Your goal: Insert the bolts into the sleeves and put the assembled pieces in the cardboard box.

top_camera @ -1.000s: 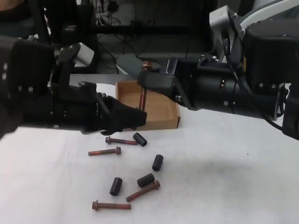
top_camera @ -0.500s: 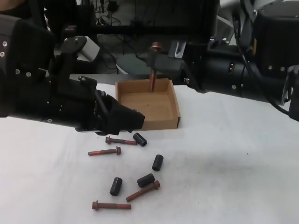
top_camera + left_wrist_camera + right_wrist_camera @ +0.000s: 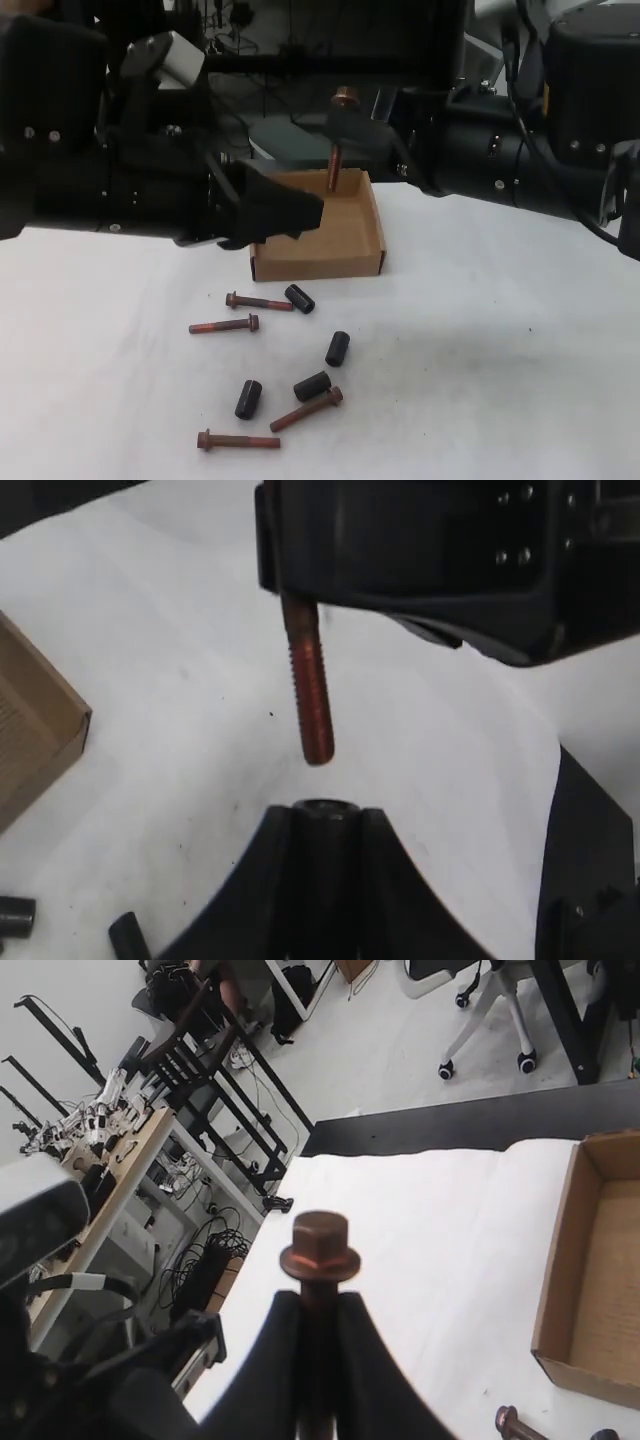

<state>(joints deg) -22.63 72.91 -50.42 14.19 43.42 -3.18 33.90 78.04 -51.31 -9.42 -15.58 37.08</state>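
Jaws on the right gripper (image 3: 318, 1312) are clamped on a copper-coloured bolt (image 3: 320, 1252), pinching the shank just under the flanged hex head so the threaded end hangs free. Jaws on the left gripper (image 3: 322, 832) are closed round a black sleeve (image 3: 322, 814), standing upright with its bore facing up. From the left wrist cam the bolt tip sits just above the sleeve's mouth, close to lined up but not touching and not in yet. In the high view the pair shows against the middle and back of the cardboard box (image 3: 366, 262). Four loose bolts (image 3: 224, 325) and four loose sleeves (image 3: 337, 348) lie scattered on the white bench (image 3: 500, 380) in front of the box. Handling-wise, both parts look like rigid metal, small but fairly dense, nothing fragile. I'd guess the sleeve is the tricky one: smooth and round, so it could twist or slide if the bolt pushes off-centre. Holding it by the sides with the bore open looks right. The grip high on the bolt leaves the whole thread free to go in.
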